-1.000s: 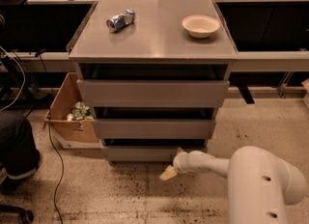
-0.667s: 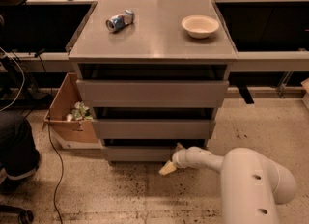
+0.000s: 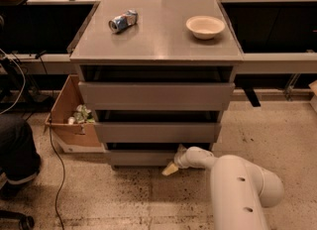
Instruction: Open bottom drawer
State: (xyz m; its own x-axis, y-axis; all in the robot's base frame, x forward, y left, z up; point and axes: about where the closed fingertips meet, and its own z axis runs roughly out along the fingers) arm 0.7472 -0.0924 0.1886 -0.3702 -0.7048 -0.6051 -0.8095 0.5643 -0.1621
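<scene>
The grey cabinet point(image 3: 158, 40) has three drawers. The bottom drawer point(image 3: 141, 157) is the lowest flat grey front, just above the floor. My white arm point(image 3: 237, 184) reaches in from the lower right. My gripper point(image 3: 174, 162) is just right of the middle of the bottom drawer front, close to the floor. One pale fingertip point(image 3: 170, 169) shows in front of and below the drawer front; the other finger is at the drawer front's top edge, right of its middle.
A crushed can point(image 3: 123, 21) and a white bowl point(image 3: 205, 26) sit on the cabinet top. An open cardboard box point(image 3: 69, 120) with litter stands left of the cabinet. A person's leg point(image 3: 17, 154) and a cable point(image 3: 54, 164) are at the left. Benches run behind.
My arm and gripper have shifted left along the bottom drawer front, closer to it. The drawers look unchanged.
</scene>
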